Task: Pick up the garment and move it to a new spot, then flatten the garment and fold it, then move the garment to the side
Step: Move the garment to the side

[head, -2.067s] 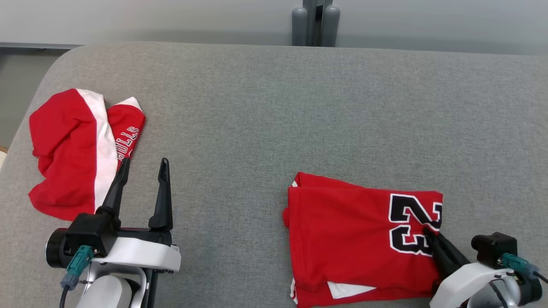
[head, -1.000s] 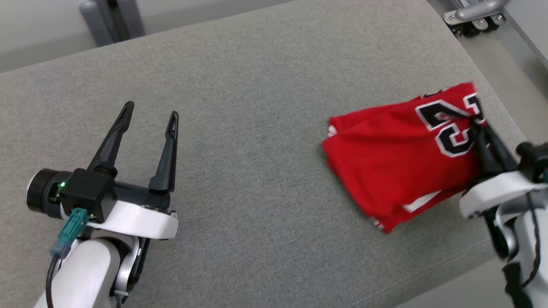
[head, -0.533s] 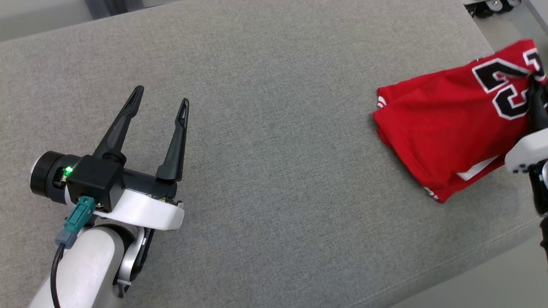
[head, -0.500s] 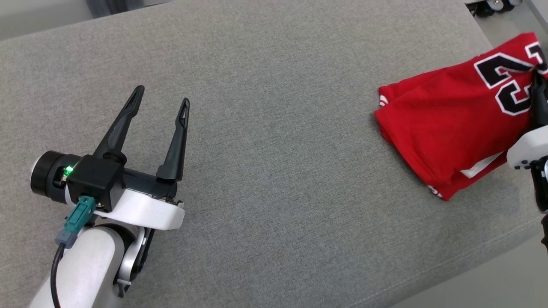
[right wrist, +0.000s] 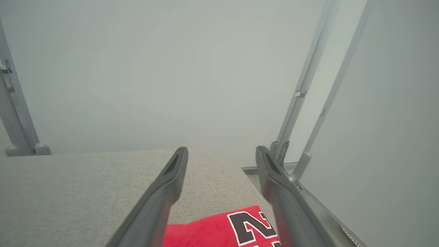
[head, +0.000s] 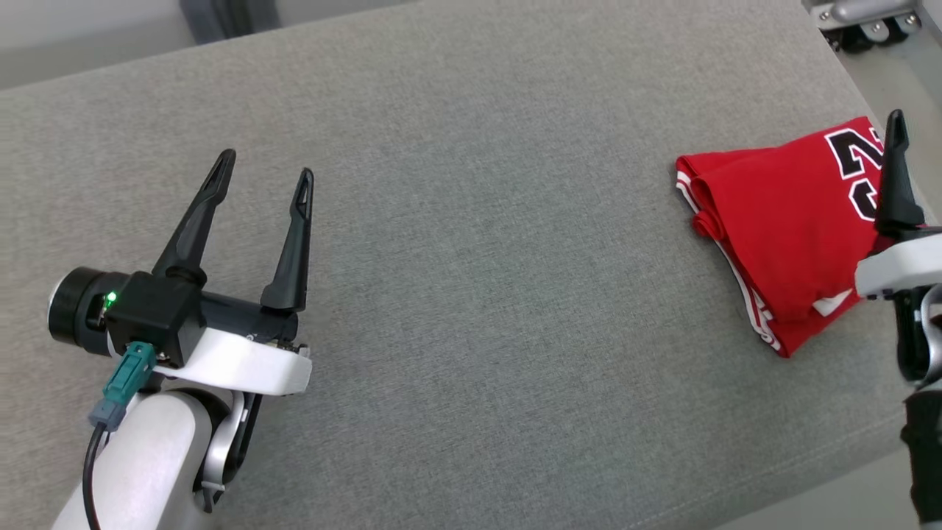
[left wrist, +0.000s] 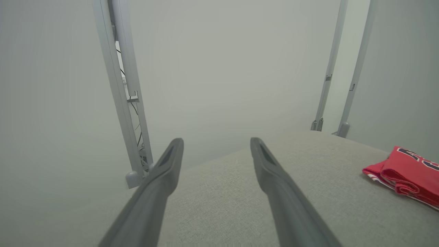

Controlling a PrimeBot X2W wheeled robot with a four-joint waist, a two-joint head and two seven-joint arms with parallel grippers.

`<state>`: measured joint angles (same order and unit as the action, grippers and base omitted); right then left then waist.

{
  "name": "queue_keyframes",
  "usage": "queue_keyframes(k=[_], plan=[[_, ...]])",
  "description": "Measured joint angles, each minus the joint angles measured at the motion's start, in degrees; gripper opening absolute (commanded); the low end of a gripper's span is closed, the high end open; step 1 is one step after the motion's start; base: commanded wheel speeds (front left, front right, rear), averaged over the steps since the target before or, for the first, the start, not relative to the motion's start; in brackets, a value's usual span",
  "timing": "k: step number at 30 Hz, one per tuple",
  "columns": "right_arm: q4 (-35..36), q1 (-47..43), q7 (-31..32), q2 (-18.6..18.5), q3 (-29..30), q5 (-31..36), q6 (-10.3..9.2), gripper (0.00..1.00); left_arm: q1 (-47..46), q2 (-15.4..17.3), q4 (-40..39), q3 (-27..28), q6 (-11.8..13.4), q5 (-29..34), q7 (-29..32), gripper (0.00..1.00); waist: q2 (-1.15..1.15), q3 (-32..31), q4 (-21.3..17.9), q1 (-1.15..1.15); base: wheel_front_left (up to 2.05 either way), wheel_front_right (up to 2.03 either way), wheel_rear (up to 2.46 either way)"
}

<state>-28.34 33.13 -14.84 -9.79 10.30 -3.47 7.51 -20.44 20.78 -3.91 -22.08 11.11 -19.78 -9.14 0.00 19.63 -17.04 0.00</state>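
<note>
Head view: folded red black-numbered garment [head: 784,224], white-trimmed, perhaps slightly rumpled.

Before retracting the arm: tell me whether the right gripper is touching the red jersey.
No. In the right wrist view the right gripper, open, overlaps the red jersey but is raised clear of it.

jersey [head: 780,235]: lies on the padded table [head: 471,294], at its right end (close to the right edge) | left gripper [head: 266,163]: over the table's left part, well apart from the jersey | right gripper [right wrist: 222,149]: above the jersey's right edge | frame post [head: 228,15]: behind the table's far edge, to the left
</note>
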Motion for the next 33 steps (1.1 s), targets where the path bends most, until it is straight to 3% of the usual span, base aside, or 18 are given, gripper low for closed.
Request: queue_keyframes(k=[10,20,33], plan=[[19.2,-10.5,-0.1,5.6,-4.0,-2.7,0.00,1.00,3.1,-1.4,1.4,2.4,1.7,-2.1,-3.3,1.00,0.00,-3.5,6.0,0.00,0.00,0.00,0.00],[25.6,-18.3,1.0,6.9,-8.0,-3.7,0.00,1.00,7.7,-3.9,2.6,5.9,3.5,-5.1,-5.3,1.00,0.00,-7.6,12.4,0.00,0.00,0.00,0.00],[26.0,-30.4,4.4,7.2,-7.3,-5.1,-0.01,1.00,14.6,-6.4,7.2,11.0,-1.8,-3.4,-5.9,1.00,0.00,-15.4,16.5,0.00,0.00,0.00,0.00]])
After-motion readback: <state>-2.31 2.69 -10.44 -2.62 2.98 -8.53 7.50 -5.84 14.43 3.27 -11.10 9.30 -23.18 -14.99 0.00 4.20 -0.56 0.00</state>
